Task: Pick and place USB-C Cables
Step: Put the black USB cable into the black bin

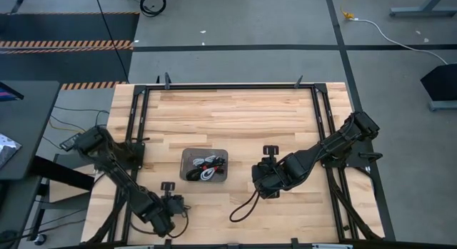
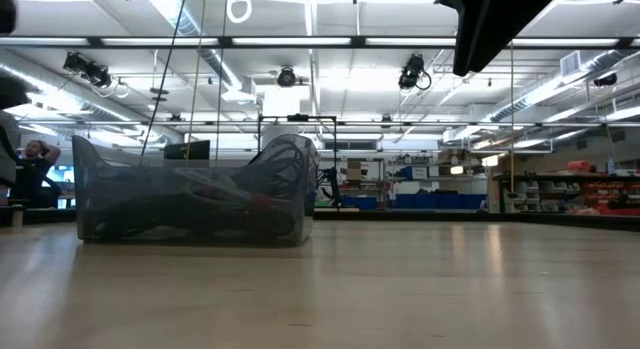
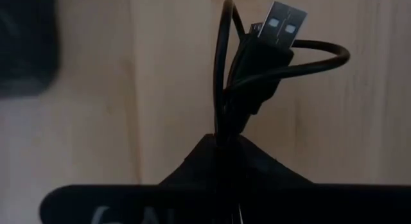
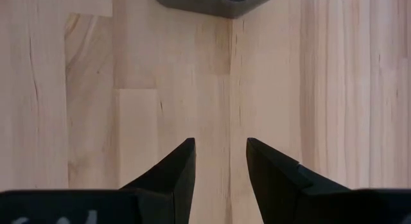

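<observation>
The grey tray sits mid-table with black and white cable bundles inside; the low view shows them through the tray's wall. My left gripper is near the table's near edge, shut on a thin black cable bundle with a metal plug. My right gripper hovers open over bare wood right of the tray, pointing at the tray's corner. The black cable loop by the right gripper is the arm's own. My left gripper pinches the black cable bundle between its two shut fingers, at the end of the bundle opposite the plug. The loops and the plug stick out beyond the fingertips. Whether the bundle touches the table, I cannot tell.
A black frame runs along the table's far edge and down both sides. Bare wood lies between the tray and the far edge. The low view shows the right arm overhead and a room with a person far left.
</observation>
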{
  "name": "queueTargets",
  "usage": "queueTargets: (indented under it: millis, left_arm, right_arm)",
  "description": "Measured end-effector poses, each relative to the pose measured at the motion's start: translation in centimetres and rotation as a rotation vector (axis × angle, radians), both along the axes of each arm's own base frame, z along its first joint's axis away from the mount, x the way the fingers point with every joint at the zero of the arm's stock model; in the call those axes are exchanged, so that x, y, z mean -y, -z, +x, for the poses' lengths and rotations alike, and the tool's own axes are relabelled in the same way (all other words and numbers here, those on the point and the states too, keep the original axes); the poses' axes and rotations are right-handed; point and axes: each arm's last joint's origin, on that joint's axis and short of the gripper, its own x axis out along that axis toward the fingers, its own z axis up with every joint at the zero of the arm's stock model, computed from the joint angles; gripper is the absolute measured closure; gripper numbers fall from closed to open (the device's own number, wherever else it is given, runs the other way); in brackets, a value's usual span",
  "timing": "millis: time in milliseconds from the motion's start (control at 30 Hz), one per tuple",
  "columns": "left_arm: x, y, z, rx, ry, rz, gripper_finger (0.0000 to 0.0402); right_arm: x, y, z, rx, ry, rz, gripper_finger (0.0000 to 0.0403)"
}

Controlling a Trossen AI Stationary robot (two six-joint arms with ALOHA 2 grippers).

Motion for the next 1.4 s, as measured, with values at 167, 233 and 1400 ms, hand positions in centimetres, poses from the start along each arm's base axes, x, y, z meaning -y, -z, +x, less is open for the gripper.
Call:
queueTargets:
  millis: [167, 233, 1400]
  left_arm:
    - [-0.9, -2.5, 1.6, 0.022, -0.026, -0.002, 0.0365]
    - [-1.6, -3.8, 2.4, 0.057, -0.050, 0.014, 0.0365]
    - [-16.2, -3.9, 9.3, -0.033, -0.367, 0.180, 0.0284]
  right_arm:
    - [0.0, 0.0, 0.0, 0.000, 0.000, 0.000, 0.0258]
    - [0.0, 0.0, 0.0, 0.000, 0.000, 0.000, 0.0258]
    - [-0.5, 0.0, -0.2, 0.009, -0.016, 0.005, 0.0258]
